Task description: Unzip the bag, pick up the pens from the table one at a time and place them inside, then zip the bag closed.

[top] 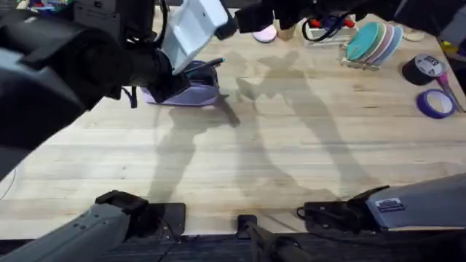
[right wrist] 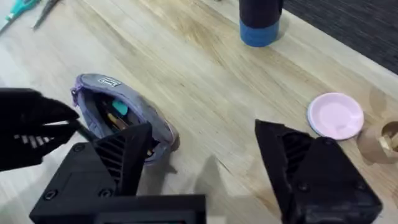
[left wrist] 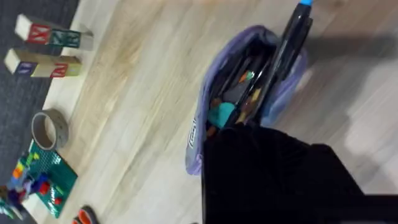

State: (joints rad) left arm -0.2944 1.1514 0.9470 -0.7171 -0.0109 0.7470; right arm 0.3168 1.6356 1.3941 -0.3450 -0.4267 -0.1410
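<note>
One pen [left wrist: 292, 37] is going into the bag [left wrist: 249, 93] right now. The purple bag sits on the far left part of the table [top: 291, 145], and its zipper is open. From the left wrist I can see the black pen with a blue tip leaning over the open mouth, one end held in the left gripper's fingers. The other end sticks up and out.

The left gripper [top: 171, 76] is up above the bag. Its fingers are pinched.

The right gripper [right wrist: 202, 168] hangs above the table near the bag. Its fingers are spread wide and hold nothing.

I think the job now is to get this pen all the way in. To do it well, the pen should tip down flat along the length of the bag, so no end pokes out. If an end stays up, the zipper could catch on it later. The bag is soft and could slide or fold, so a gentle push is best. The open right fingers could help by steadying the bag's edge.
</note>
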